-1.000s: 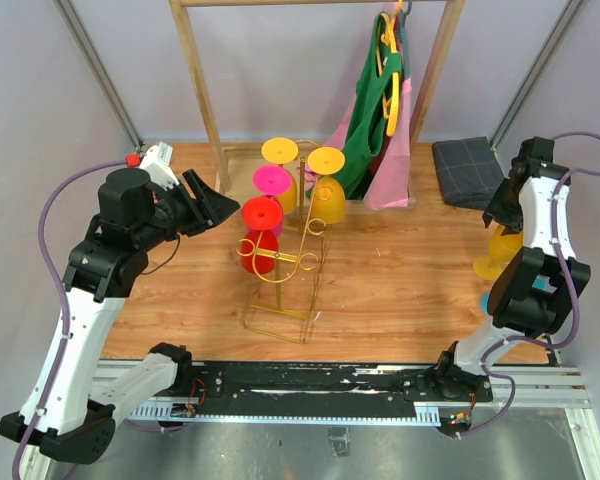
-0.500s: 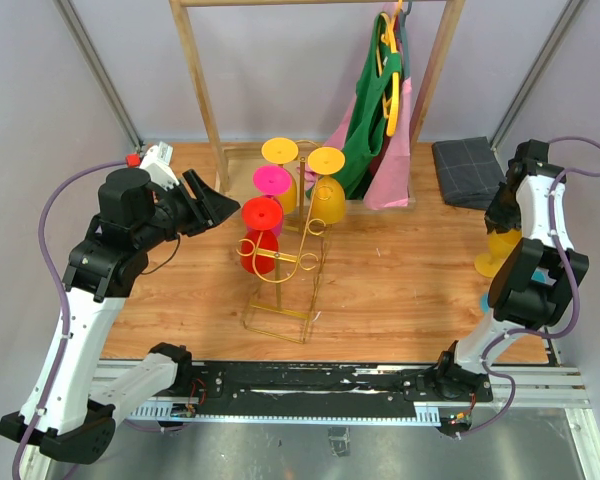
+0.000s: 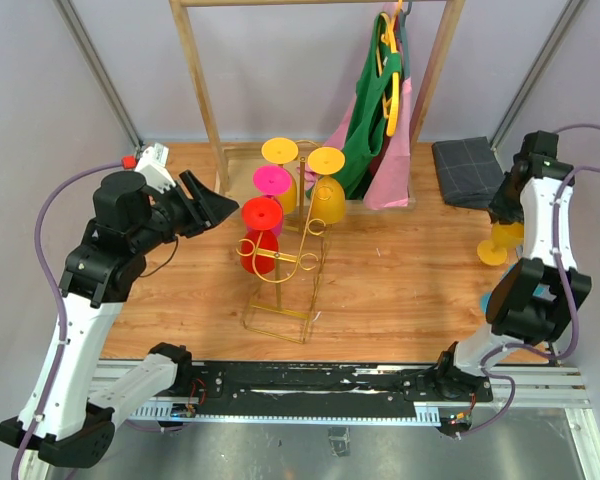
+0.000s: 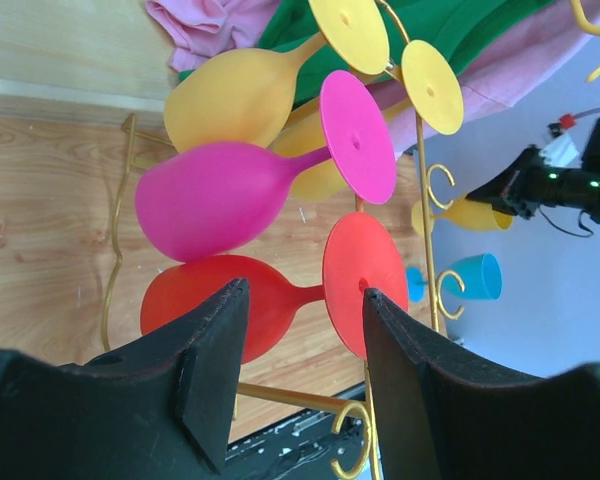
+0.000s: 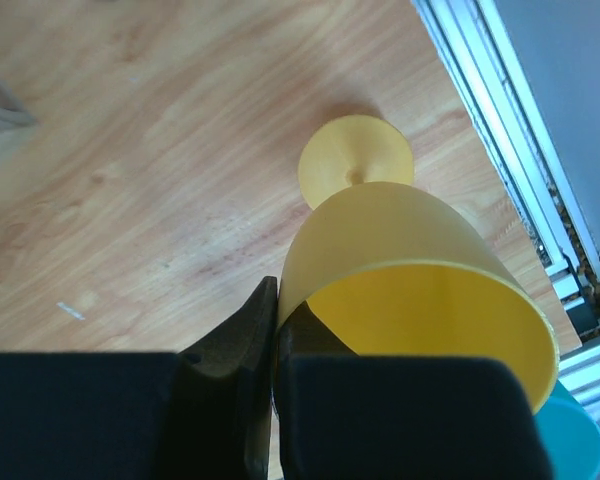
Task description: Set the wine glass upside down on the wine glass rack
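Note:
An upright yellow wine glass (image 5: 410, 260) is held just off the table near its right edge (image 3: 498, 245). My right gripper (image 5: 276, 295) is shut on its rim, one finger inside the bowl and one outside; in the top view the right gripper (image 3: 507, 210) is just above the glass. The gold wire wine glass rack (image 3: 290, 262) stands mid-table with a red glass (image 4: 230, 300), a pink glass (image 4: 220, 195) and two yellow glasses hung upside down. My left gripper (image 4: 305, 292) hangs open and empty, left of the rack (image 3: 215, 205).
A blue glass (image 3: 485, 300) sits by the right edge, close to the held glass (image 5: 570, 440). The wooden clothes rail (image 3: 198, 90) with green and pink garments stands behind the rack. A folded grey cloth (image 3: 467, 170) lies at the back right.
My right gripper has closed onto the yellow glass's rim, and its wrist has shifted slightly. The left arm has barely moved.

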`<state>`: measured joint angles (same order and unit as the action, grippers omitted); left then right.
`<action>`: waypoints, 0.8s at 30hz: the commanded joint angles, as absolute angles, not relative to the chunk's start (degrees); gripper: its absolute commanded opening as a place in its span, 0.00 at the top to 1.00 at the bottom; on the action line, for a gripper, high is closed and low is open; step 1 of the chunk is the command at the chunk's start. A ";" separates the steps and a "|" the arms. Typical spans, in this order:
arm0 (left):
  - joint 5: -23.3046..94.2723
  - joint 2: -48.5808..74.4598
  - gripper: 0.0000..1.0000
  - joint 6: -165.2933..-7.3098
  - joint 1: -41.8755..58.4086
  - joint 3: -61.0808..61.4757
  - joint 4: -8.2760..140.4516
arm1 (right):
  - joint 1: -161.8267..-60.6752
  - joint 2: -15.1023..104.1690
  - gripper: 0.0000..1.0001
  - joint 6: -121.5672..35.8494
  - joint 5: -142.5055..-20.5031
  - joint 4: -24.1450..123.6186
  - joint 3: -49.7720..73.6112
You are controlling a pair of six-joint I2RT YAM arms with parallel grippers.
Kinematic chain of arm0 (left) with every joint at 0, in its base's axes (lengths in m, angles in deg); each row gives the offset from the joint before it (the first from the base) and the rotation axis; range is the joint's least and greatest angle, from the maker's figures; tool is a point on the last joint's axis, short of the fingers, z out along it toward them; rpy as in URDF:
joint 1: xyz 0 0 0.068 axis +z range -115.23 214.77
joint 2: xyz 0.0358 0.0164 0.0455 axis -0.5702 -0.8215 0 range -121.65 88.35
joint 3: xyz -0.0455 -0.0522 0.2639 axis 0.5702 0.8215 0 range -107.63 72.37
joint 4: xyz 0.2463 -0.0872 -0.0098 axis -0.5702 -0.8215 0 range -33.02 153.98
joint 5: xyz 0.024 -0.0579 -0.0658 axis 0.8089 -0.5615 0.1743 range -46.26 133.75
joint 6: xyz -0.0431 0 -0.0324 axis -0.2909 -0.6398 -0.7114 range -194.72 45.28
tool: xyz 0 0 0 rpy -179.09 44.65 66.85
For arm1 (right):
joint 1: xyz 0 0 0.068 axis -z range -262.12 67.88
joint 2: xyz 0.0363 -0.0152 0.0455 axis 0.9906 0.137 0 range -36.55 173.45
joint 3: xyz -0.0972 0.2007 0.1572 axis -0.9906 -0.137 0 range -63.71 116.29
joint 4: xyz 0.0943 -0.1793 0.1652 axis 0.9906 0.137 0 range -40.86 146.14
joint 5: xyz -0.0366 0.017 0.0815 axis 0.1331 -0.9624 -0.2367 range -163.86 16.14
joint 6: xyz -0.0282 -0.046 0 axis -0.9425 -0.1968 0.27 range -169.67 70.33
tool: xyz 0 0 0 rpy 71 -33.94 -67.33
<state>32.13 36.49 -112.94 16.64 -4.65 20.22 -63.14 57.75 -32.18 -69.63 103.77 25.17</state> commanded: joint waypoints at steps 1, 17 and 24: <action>31.71 37.22 0.46 -114.19 16.23 -3.69 22.90 | -65.13 48.31 0.99 -29.43 -70.91 103.32 29.26; 29.13 37.40 0.46 -119.23 16.27 -3.90 28.32 | -69.33 27.03 0.99 -8.22 -96.46 70.42 31.31; 26.47 37.44 0.46 -123.09 16.23 -4.31 33.61 | -71.15 24.55 0.99 8.11 -107.58 41.79 29.72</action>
<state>29.05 36.71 -120.00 16.64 -3.71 27.47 -69.22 25.84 -4.62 -98.09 63.58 29.63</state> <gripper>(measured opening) 0.542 0.022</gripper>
